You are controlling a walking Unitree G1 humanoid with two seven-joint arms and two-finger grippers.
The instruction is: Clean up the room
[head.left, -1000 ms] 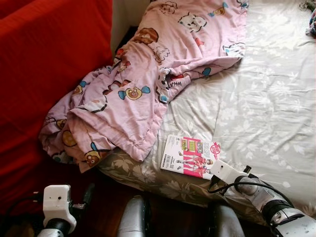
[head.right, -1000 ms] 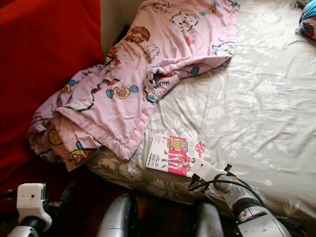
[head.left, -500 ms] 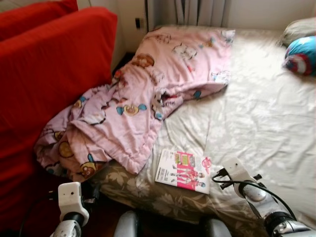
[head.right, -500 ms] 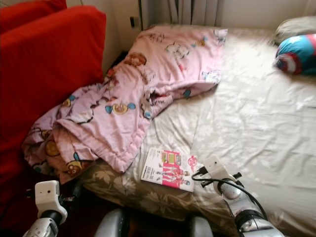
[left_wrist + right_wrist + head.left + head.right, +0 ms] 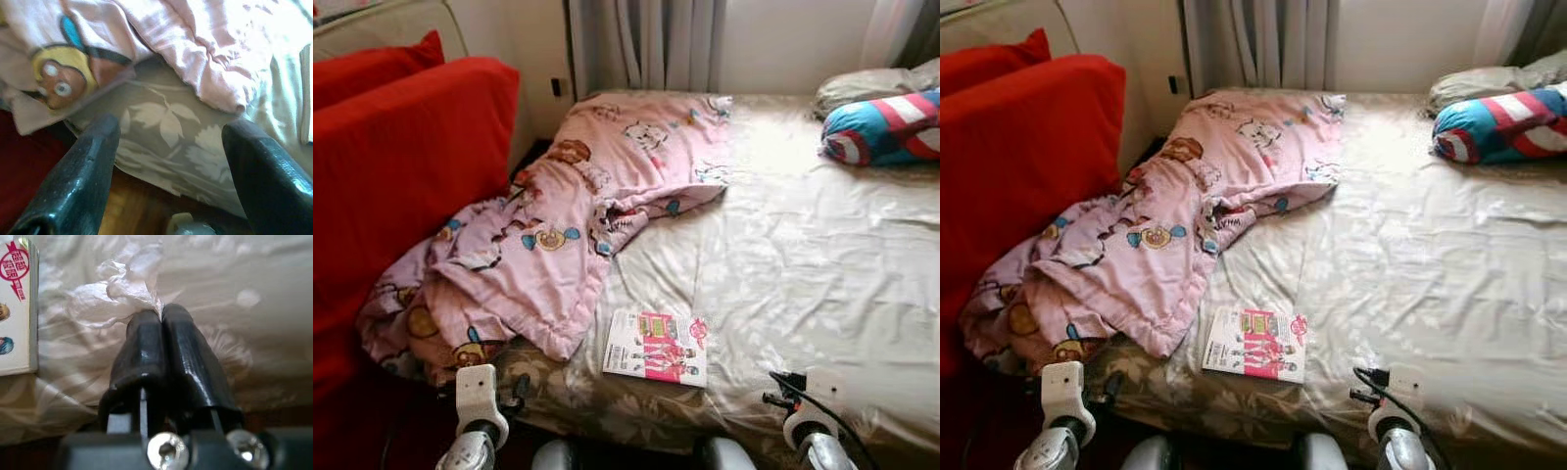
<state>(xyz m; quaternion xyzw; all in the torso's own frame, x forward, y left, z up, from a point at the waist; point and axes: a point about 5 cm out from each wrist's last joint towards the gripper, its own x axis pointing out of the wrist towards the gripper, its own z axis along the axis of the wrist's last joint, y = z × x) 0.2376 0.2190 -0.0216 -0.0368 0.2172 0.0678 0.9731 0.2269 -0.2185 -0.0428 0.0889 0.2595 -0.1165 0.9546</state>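
Right gripper point(image 5: 160, 316) has its two black fingers point(image 5: 183, 357) pressed tight together, pinching a crumpled fold of the pale bedsheet at the tips. It sits low at the near edge of the bed, its white wrist housing just above the mattress edge. The pale floral bedsheet point(image 5: 803, 264) is bunched there, just beside a magazine point(image 5: 657, 347) with a pink and white cover that rests flat near the foot of the bed.

Left gripper point(image 5: 168, 142) is spread wide, holding nothing, its fingers point(image 5: 80, 176) framing the leaf-patterned side of the mattress and the hanging hem of a pink cartoon-print blanket point(image 5: 558, 225). That arm hangs low by the bed's near left corner, over dark wooden floor.

The blanket lies rumpled across the left part of the bed, spilling over the edge toward a red sofa point(image 5: 401, 166) that stands close alongside. At the far right of the bed rests a blue, red and white striped cushion point(image 5: 886, 125), touching a grey pillow point(image 5: 862, 86) behind it. Grey curtains point(image 5: 646, 44) hang against the wall beyond the bed.
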